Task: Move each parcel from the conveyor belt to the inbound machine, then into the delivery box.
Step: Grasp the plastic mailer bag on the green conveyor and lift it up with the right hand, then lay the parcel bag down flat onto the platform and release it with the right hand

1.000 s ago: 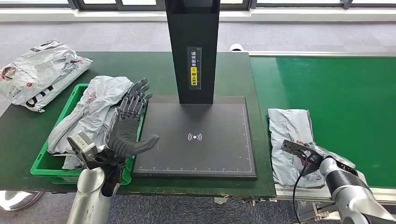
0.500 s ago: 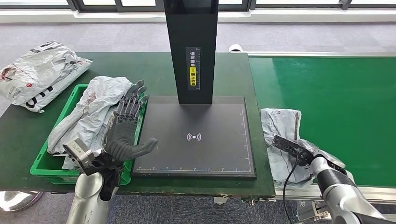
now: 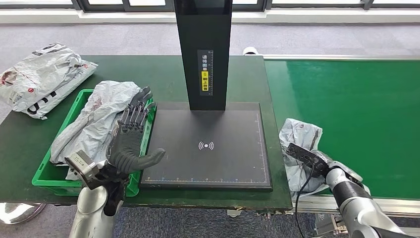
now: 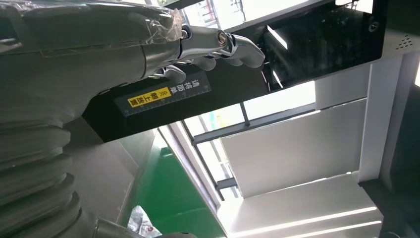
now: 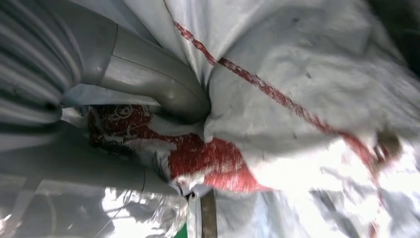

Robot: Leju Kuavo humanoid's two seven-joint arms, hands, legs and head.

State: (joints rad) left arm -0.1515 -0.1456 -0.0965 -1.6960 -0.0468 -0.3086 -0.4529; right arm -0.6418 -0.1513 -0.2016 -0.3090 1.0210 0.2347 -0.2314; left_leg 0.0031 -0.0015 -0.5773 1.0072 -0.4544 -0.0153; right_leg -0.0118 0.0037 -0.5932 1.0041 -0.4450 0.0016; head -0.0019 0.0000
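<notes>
Green conveyor belt (image 3: 356, 109) meets the table (image 3: 148, 74) at the inbound machine (image 3: 208, 144). At its edge the right hand (image 3: 317, 161) grips a crumpled grey parcel (image 3: 297, 139), bunched for lifting. Beside the delivery box (image 3: 44, 176), the left hand (image 3: 131, 141) hovers with fingers spread, holding nothing, likely ready to receive.

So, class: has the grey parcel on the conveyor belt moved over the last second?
Yes. The grey parcel, gripped by the right hand, has bunched up but is still at the edge of the belt's green surface.
</notes>
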